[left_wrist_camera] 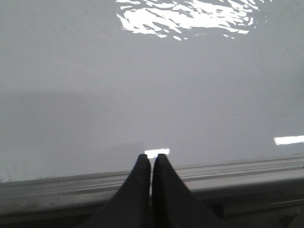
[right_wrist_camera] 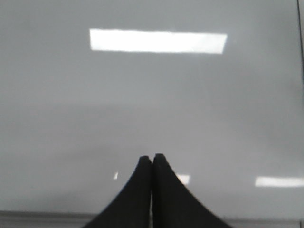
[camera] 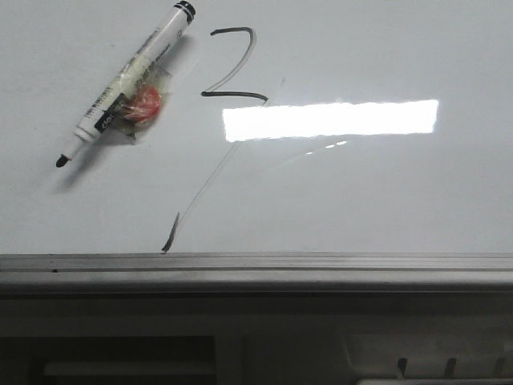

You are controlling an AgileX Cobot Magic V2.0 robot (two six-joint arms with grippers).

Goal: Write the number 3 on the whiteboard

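Observation:
The whiteboard point(camera: 385, 184) fills most of the front view, with its grey frame edge along the near side. The number 3 point(camera: 232, 68) is a thin black angular stroke at the upper middle, trailing a faint line down to a short dark tick point(camera: 169, 238) near the frame. A white marker pen point(camera: 132, 80) with a black cap lies on the board to the left of the stroke, uncapped tip toward the near left. My left gripper point(left_wrist_camera: 151, 156) is shut and empty over the board's near edge. My right gripper point(right_wrist_camera: 152, 157) is shut and empty over bare board. Neither gripper shows in the front view.
A bright rectangular light reflection point(camera: 330, 119) lies on the board right of the stroke. A red and clear wad point(camera: 144, 103) is stuck to the pen's middle. The grey frame rail point(camera: 256, 269) runs along the near edge, also in the left wrist view point(left_wrist_camera: 247, 175).

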